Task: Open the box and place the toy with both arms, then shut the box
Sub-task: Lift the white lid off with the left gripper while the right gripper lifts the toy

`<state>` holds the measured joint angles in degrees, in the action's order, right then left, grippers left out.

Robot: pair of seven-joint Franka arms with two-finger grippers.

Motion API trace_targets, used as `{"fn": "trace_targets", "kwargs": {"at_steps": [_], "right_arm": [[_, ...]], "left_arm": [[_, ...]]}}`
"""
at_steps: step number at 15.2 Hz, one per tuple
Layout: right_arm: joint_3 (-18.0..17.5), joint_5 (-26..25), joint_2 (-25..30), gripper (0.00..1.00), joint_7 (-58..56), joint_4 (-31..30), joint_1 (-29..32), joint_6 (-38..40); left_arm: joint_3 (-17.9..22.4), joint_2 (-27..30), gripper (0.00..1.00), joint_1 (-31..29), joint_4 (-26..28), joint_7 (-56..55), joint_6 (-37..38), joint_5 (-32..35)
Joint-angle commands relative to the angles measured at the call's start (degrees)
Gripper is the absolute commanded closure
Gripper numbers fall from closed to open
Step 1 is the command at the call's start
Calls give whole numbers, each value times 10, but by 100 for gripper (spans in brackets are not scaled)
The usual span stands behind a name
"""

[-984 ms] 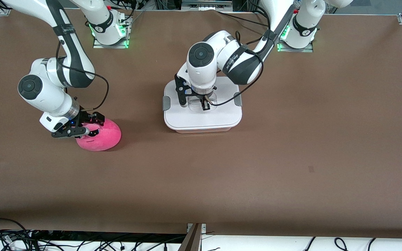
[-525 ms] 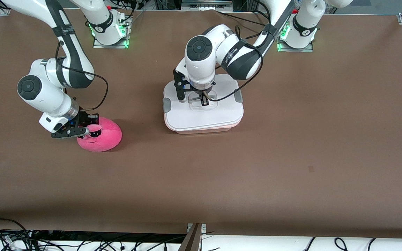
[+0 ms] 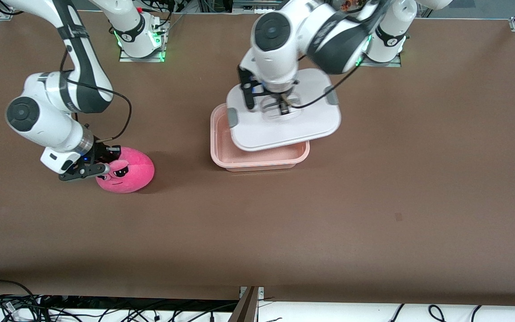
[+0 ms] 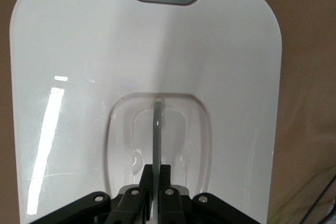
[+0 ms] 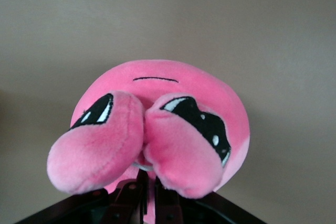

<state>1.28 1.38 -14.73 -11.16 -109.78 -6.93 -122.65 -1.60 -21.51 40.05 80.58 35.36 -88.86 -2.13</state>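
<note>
— Box (image 3: pixel 257 163) near the table's middle just lost its lid (image 3: pixel 284 123); left gripper (image 3: pixel 275 107), clamped on the handle, lifted it

— So it's open. Toy (image 3: pixel 125 172), toward the right arm's end, pinched by right gripper (image 3: pixel 99 163), goes next

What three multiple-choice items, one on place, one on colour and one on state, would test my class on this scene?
1. Where is the toy?
A. in the box
B. on the table, toward the right arm's end
C. on the lid

2. What colour is the open box?
A. pale pink
B. blue
C. green

3. What is the state of the lid?
A. clipped onto the box
B. flat on the table
C. lifted off, held by the left hand

Key: 1 B, the plush rests on the brown table with the right hand shut on it. 2 A, the tub's rim and inside show pink. 3 C, the hand grips the clear handle, with the lid raised and offset above the tub.
</note>
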Motion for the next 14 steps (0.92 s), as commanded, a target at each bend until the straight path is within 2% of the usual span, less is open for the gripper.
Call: {"fn": "trace_targets", "kwargs": {"at_steps": [1,3,5,7,10,12,14], "right_arm": [[-14,-4,6,100,-88,76,-3,85],[-43,-6,7,100,-146,114,-5,129],[-85,-8,7,100,-206,155,-5,174],[-129,-15,7,100,-238,179,-14,207],[-193,-56,7,100,-250,211,-33,227],[-221,-80,7,100,-275,215,-61,228],[-226,-105,3,100,-277,215,-114,227]], "left_arm": [[-2,36,100,-76,9,106,73,12],[0,42,100,-130,9,161,107,24],[0,42,100,-177,1,224,125,81],[1,35,100,-222,0,312,113,130],[0,17,100,-323,2,407,84,154],[1,3,100,-362,1,479,50,160],[1,-13,100,-377,2,506,29,163]]}}
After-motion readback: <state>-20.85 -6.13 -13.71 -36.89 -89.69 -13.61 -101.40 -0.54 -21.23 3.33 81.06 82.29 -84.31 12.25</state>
